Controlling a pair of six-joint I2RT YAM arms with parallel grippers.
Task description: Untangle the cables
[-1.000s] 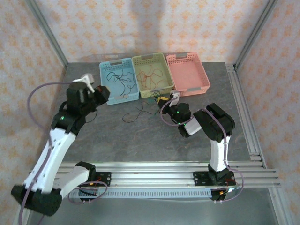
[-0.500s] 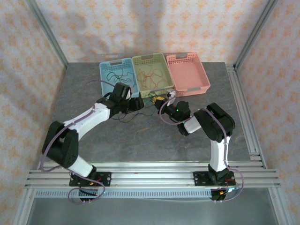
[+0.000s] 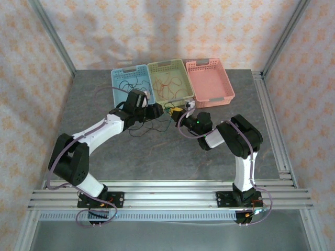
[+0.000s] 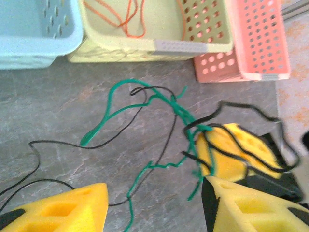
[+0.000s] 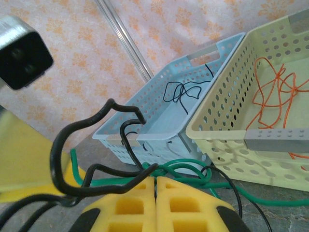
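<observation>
The right claw [image 5: 155, 182], closed, pinches the cables [image 4: 179, 108], which trail leftward between the left claw's [image 4: 154, 187] wide-spread fingers

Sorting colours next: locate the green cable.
Left wrist view, centre: the green cable lies on the table before the yellow basket, tangled with black cable at the right tool.

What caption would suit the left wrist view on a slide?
Open left gripper over tangled green and black cables on the table, the right gripper holding them, baskets behind.
</observation>
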